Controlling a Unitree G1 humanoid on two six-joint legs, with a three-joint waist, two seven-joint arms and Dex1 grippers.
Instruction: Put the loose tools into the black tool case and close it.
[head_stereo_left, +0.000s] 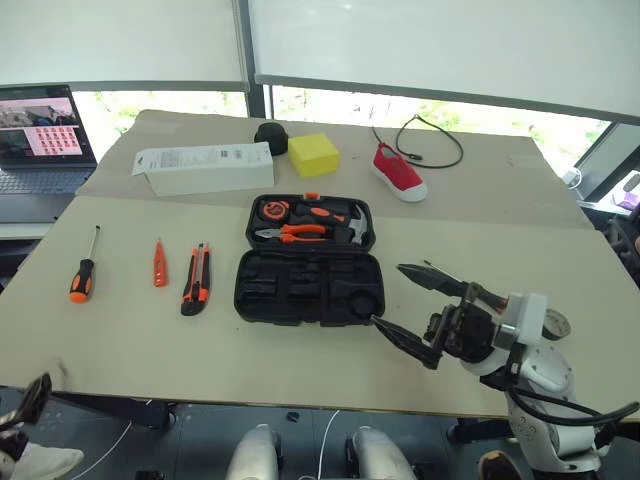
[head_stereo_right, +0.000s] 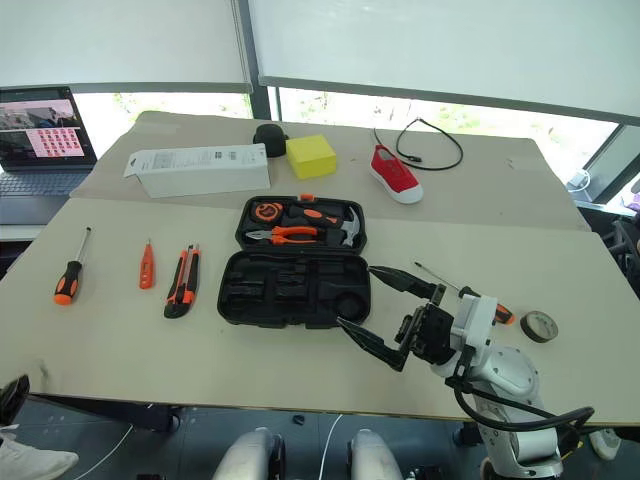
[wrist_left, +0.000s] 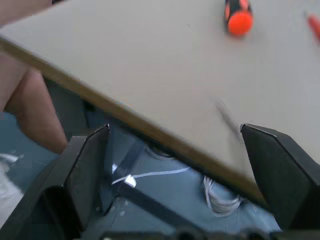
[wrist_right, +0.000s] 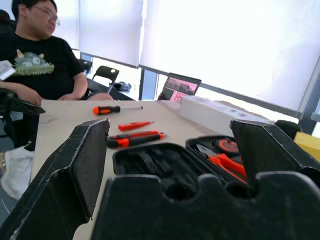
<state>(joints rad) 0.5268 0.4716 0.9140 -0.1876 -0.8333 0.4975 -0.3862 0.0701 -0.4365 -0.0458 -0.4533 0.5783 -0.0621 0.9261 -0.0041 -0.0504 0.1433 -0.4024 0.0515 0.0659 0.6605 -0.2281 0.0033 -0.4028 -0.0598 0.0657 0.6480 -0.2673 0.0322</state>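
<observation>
Nearest, the right gripper (head_stereo_right: 385, 315) reaches in low over the table's (head_stereo_right: 150, 340) near edge, fingers spread wide and empty, aimed at the open black tool case (head_stereo_right: 295, 265). Beyond the table's left front corner, the left gripper (wrist_left: 175, 165) also gapes, empty.

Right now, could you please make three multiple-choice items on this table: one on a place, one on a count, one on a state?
1. Where does the knife lie?
A. left of the case
B. inside the case
C. beside the red shoe

2. How many loose tools lie left of the case?
A. one
B. three
C. five

3. How is the case?
A. shut
B. open
C. upside down

Key: 1 A, it lies on the table next to the tester pen; 2 B, the screwdriver, pen and knife; 3 B, the lid is folded back, showing the pliers.
</observation>
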